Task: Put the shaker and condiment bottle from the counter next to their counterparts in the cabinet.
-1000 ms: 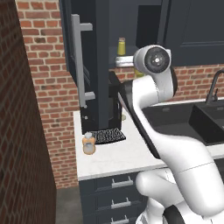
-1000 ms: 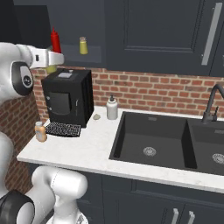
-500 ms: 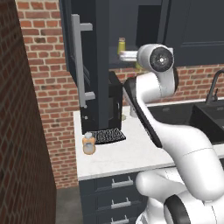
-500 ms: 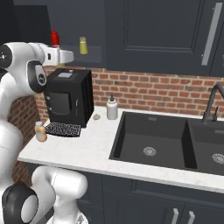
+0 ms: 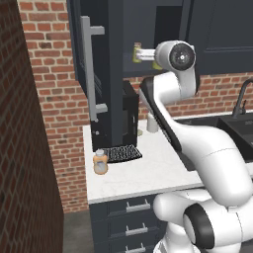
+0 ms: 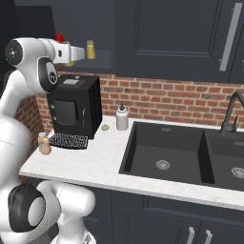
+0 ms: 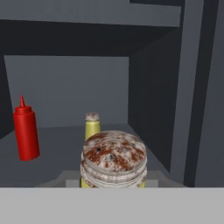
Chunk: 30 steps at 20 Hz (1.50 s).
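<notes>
Fingers of the gripper (image 6: 76,53) are clenched on the shaker (image 7: 113,161), whose speckled greyish cap sits close before the hand camera, with yellow body showing just below at both sides. From the right base view the hand reaches level into the open cabinet (image 6: 102,28) above the coffee machine (image 6: 74,112), carrying the shaker over the shelf, near its front edge. Further in on that shelf stands a second, paler yellow shaker (image 7: 92,126) with a tan cap, upright, and toward the shelf's other side stands a red squeeze bottle (image 7: 26,131), well apart from it. In the left base view the cabinet's door (image 5: 96,74) stands swung open, its long silver bar handle facing the camera. Down on the counter (image 6: 95,164), the condiment bottle (image 6: 44,143) stands upright near the front left corner, just beside the dark drip tray (image 6: 69,140) of the coffee machine. A white bottle (image 6: 122,117) stands near the back edge, between machine and sink (image 6: 164,150).
</notes>
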Tool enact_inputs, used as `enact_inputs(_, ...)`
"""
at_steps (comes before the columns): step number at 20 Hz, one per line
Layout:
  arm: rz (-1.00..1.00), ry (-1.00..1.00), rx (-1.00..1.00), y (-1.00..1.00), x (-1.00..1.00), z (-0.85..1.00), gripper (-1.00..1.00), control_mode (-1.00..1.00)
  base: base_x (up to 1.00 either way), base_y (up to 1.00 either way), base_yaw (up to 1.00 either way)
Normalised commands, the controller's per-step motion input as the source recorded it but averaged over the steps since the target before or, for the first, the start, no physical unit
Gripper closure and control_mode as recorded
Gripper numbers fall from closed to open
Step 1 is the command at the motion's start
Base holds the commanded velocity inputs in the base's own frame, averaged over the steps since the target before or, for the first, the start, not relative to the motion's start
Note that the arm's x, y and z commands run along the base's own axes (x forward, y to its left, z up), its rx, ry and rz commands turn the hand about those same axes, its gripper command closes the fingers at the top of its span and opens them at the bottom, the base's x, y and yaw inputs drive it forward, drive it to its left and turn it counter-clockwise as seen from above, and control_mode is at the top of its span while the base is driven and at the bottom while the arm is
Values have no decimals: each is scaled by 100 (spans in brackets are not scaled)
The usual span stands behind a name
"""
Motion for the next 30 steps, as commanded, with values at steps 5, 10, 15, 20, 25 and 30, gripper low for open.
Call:
enact_inputs(5,0,0,0,-10,8,-5,100,-100,0,0,0)
enact_inputs(10,0,0,0,-37,42,-23,100,-100,0,0,0)
enact_inputs(15,0,0,0,-10,37,-9,100,-100,0,0,0)
enact_inputs(20,0,0,0,0,36,1,100,-100,0,0,0)
enact_inputs(25,-1,0,0,0,34,1,100,-100,0,0,0)
enact_inputs(30,-7,0,0,4,25,0,100,-100,0,0,0)
